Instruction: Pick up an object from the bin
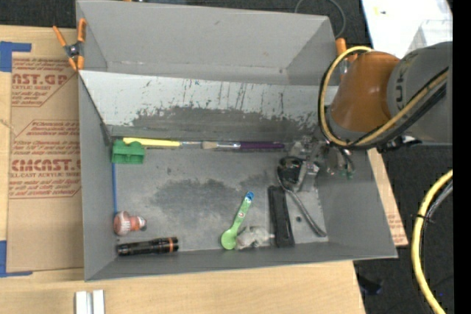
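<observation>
One claw (296, 171) hovers beside a black bar (280, 220) at the bin's (221, 48) right; its state I cannot tell.

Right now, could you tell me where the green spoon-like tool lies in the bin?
In the camera view, the green spoon-like tool lies near the bin's lower wall, just left of the black bar, down-left of the gripper.

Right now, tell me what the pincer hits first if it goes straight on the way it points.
Likely the pincer meets the bin floor, just behind the black bar; depth is unclear.
</observation>
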You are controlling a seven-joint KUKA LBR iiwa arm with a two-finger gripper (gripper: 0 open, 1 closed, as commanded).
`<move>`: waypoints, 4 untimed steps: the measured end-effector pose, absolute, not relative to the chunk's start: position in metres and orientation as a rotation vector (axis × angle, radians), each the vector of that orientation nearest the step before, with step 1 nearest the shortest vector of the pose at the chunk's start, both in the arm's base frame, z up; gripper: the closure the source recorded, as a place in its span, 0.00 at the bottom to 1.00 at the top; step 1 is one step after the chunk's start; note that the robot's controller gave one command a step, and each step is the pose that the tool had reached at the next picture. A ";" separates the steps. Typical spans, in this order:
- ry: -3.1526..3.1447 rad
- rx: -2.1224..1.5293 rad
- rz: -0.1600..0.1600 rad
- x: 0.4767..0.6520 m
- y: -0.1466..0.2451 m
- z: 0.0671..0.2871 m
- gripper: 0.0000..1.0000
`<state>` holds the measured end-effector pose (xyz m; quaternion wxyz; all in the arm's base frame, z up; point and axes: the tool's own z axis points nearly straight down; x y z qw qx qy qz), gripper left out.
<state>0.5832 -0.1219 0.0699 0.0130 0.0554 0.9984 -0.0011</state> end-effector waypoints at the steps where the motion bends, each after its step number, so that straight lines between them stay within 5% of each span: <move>1: 3.102 -0.237 -0.008 0.585 -0.057 0.071 1.00; 2: 3.102 -0.237 -0.008 0.585 -0.057 0.071 1.00; 3: 3.110 -0.216 -0.006 0.576 -0.061 0.137 1.00; 4: 3.121 -0.142 -0.005 0.562 -0.026 0.204 1.00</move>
